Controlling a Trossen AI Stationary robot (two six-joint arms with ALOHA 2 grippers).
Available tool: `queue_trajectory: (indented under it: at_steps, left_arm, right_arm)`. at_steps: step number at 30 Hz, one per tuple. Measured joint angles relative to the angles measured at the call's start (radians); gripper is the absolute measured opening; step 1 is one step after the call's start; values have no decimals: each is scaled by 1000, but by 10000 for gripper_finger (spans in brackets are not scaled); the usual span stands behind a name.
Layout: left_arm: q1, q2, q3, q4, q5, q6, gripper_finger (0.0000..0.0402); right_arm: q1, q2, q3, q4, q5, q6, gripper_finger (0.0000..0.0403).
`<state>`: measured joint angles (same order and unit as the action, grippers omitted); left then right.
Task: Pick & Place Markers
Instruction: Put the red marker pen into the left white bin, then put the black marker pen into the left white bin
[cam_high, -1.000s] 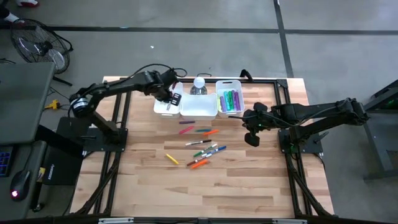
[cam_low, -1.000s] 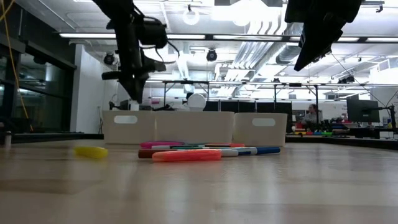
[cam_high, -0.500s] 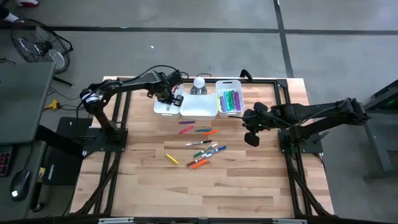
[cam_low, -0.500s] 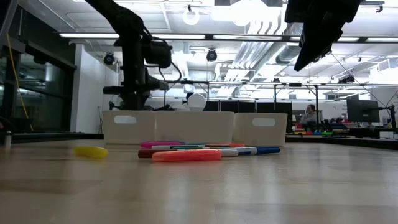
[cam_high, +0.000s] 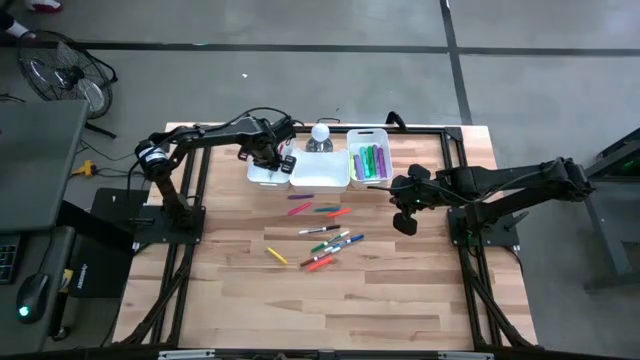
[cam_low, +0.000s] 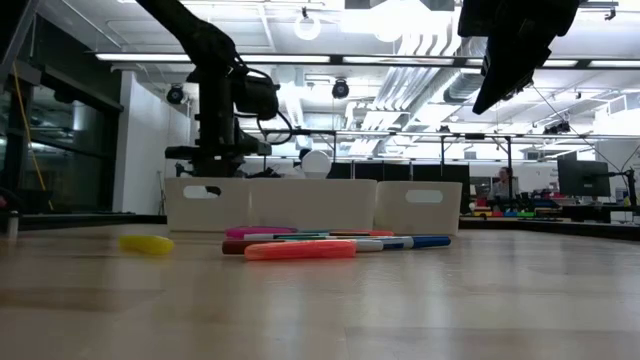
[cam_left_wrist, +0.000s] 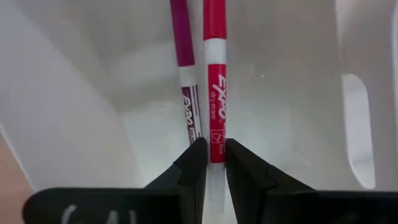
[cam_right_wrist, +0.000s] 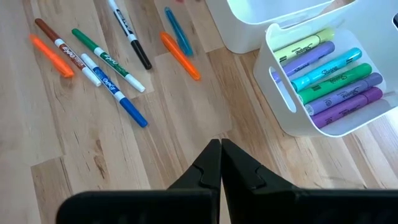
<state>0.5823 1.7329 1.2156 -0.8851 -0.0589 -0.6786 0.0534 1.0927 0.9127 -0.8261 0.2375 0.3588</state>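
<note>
Item: red Expo marker (cam_left_wrist: 212, 93), lying in the left bin (cam_left_wrist: 74, 124). We are seeing the left gripper (cam_left_wrist: 210, 163) jaws straddling its near end, barely parted; its long axis is running straight ahead of them.

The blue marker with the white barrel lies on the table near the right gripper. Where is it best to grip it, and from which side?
Grip the blue marker at mid-barrel, coming straight down from above, probably best, with the right gripper turned so its fingers cross the barrel. It lies flat on the wood, long and thin. A green marker lies close alongside, so the end toward the blue cap has more room.
</note>
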Motion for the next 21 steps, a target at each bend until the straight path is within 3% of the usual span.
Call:
queue_trajectory:
  at_steps: [12, 21]
  left_arm:
    - [0, -4, 0, -5, 29, 29, 61]
    - [-13, -94, 1, -7, 28, 93, 62]
  right_arm:
    - [0, 0, 0, 0, -5, 0, 0]
    - [0, 0, 0, -1, -9, 3, 0]
